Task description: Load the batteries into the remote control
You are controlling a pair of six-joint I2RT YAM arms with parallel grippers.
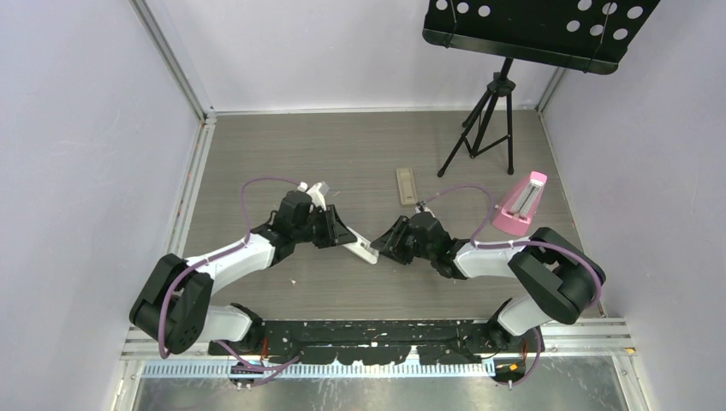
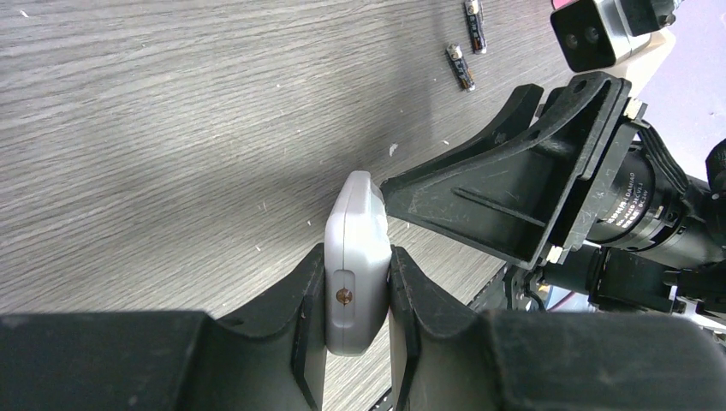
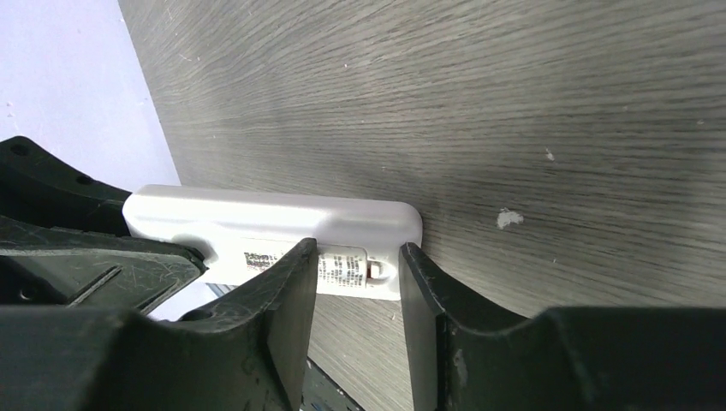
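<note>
Top external view, centre of frame: one remote control (image 1: 364, 251), a slim white bar with rounded ends, over the grey wood-grain table (image 1: 342, 145). Held from the left by the left gripper (image 1: 347, 238), fingers clamped on its two long sides. Met from the right by the right gripper (image 1: 391, 243), at the remote's free end.

Above centre, one flat tan bar (image 1: 407, 186) lying on the table. To the right of it, one pink wedge (image 1: 520, 204). Upper right, one black perforated music stand (image 1: 531, 30) on a tripod.

Left wrist view, lower centre: remote seen end-on, pale grey-white, with a small brass-coloured dot in a slot on the near end. Pinched tight between two black fingers (image 2: 312, 300). Top of frame, right of centre: a battery (image 2: 460, 67) and a second battery (image 2: 473, 13), both thin, dark, with pale ends, loose on the table and just apart from each other.

Right wrist view, lower centre: remote side-on, with a recess along its lower edge. Seated in it, a third battery (image 3: 351, 267), white-labelled with fine print and a red end. Right fingers (image 3: 291, 291) standing apart on either side of it, the left one covering part of the label, nothing clamped between them.

Count: one remote, three batteries, two grippers.
</note>
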